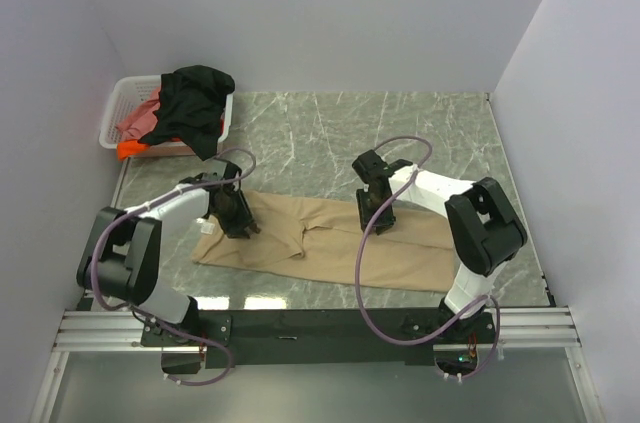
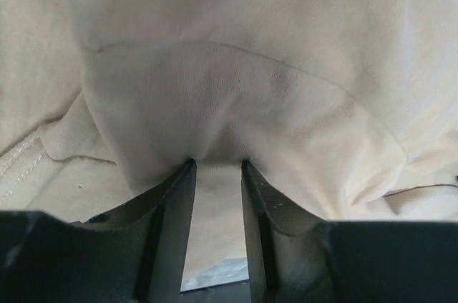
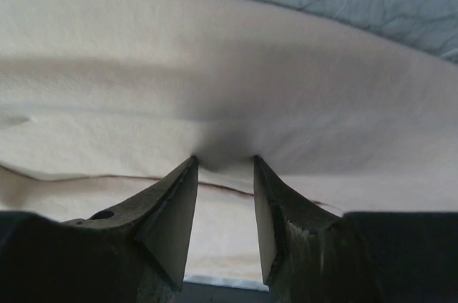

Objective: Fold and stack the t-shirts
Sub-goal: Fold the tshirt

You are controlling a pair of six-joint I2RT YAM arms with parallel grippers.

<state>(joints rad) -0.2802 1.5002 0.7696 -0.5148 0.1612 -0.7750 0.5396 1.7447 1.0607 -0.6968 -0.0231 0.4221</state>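
L gripper sat at tan t-shirt's left end, R gripper right of its middle; both finger pairs narrowly parted, tips against puckered cloth, grip unclear.

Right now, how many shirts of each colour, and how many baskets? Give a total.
Tan shirt: 1
Black shirt: 1
Pink-red shirt: 1
Orange shirt: 1
White basket: 1
Total: 5 things, 4 of them shirts
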